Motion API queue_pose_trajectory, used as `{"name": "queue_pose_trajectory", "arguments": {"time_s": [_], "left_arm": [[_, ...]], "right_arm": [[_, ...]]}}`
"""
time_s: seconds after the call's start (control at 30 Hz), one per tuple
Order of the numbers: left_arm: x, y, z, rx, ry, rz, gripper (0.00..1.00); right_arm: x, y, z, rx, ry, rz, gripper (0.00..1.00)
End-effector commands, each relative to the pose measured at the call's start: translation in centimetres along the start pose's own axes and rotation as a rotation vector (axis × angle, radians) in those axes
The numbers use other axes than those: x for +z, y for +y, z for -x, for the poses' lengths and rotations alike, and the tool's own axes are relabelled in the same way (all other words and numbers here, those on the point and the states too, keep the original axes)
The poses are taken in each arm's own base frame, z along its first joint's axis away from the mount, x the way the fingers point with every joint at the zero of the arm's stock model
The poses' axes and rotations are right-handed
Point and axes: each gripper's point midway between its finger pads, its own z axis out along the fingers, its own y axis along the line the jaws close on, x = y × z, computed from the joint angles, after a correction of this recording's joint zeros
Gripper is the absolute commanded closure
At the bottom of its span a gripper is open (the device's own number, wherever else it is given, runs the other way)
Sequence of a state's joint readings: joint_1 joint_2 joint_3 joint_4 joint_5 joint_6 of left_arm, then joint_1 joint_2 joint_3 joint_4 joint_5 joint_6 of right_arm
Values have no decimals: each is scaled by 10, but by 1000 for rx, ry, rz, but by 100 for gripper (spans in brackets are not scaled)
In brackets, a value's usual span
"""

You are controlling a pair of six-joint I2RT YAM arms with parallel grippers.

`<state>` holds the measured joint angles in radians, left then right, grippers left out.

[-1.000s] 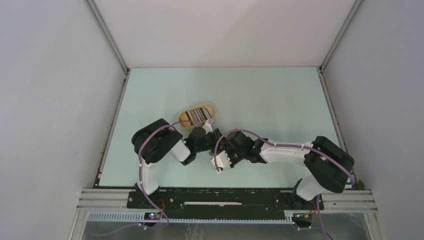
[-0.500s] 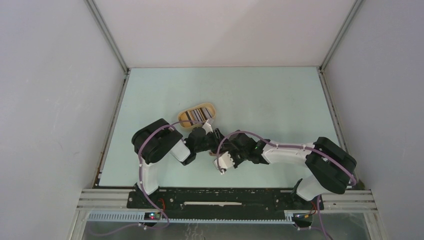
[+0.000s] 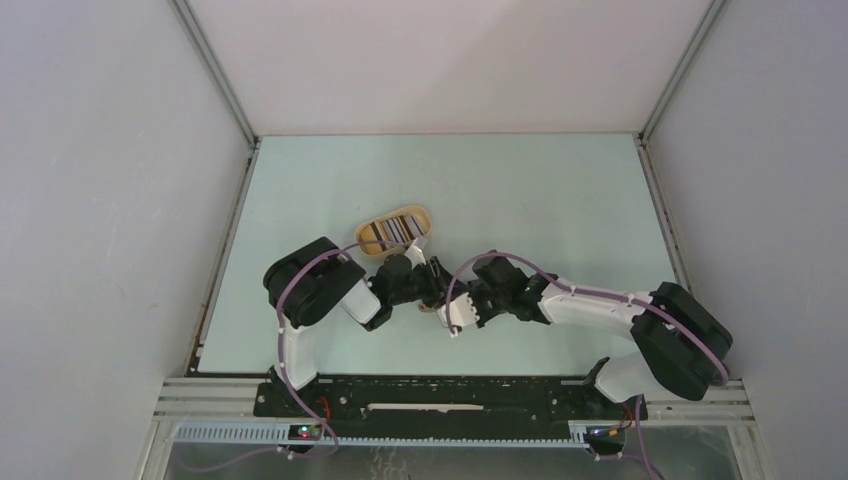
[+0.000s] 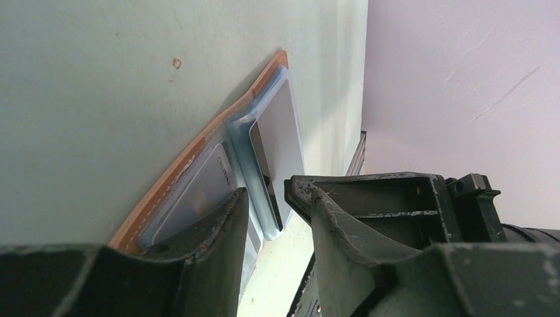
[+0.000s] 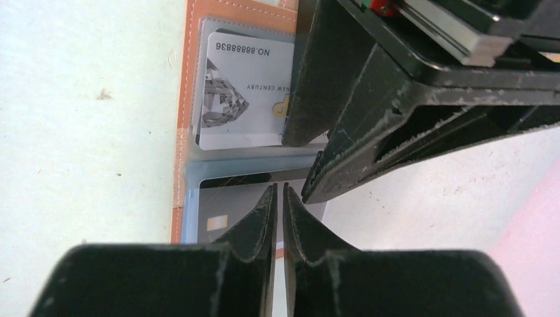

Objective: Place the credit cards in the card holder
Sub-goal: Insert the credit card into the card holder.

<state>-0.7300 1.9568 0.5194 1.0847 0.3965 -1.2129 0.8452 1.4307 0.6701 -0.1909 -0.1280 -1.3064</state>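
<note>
Near the bench's (image 3: 540,200) near edge, left of centre, the left claw (image 4: 265,191), half open and gripping nothing, rests on the spread card holder (image 5: 238,162), whose long axis runs toward the right claw (image 5: 279,190), all but closed and apparently empty, its tips over the nearer pocket's dark card (image 5: 231,198).

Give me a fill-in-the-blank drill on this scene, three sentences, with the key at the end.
1. The card holder lies ___ and flat on the table.
2. The silver card in its clear pocket bears a picture of a ___.
3. In the top view, the tan tray has an ___ outline.

Missing words: open; diamond; oval
</note>
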Motion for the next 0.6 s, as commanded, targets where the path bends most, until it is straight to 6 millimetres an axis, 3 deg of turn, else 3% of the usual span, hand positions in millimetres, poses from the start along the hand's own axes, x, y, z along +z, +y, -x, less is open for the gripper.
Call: {"name": "queue_pose_trajectory", "arguments": {"time_s": [0.0, 0.27, 0.57], "left_arm": [[1, 3, 4, 25, -14, -3, 55], [1, 2, 4, 27, -17, -8, 55], [1, 3, 4, 30, -17, -6, 54]], "right_arm": [[-10, 2, 14, 65, -91, 15, 86], [5, -1, 38, 83, -113, 26, 85], [17, -4, 21, 97, -24, 13, 85]]}}
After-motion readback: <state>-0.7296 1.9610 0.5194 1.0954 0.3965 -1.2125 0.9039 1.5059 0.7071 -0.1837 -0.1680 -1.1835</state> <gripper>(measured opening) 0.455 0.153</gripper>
